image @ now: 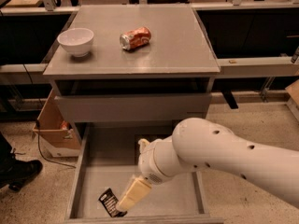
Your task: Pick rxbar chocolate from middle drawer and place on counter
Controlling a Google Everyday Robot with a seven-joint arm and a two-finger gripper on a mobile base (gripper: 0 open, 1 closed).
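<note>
The rxbar chocolate (pixel 109 203), a flat black wrapper with white print, lies on the floor of the open middle drawer (pixel 170 197) near its front left corner. My gripper (pixel 127 202) reaches down into the drawer on the white arm, its cream finger (pixel 133 193) right beside the bar's right end and partly covering it. I cannot tell whether it touches the bar. The grey counter (pixel 173 45) above holds a crushed orange soda can (pixel 135 38) and a white bowl (pixel 75 41).
The upper drawer shows only its shut grey front panel (pixel 133 107). A cardboard box (pixel 53 127) stands on the floor left of the cabinet. A dark shoe (pixel 18 171) is at the far left. Shelving runs behind the cabinet.
</note>
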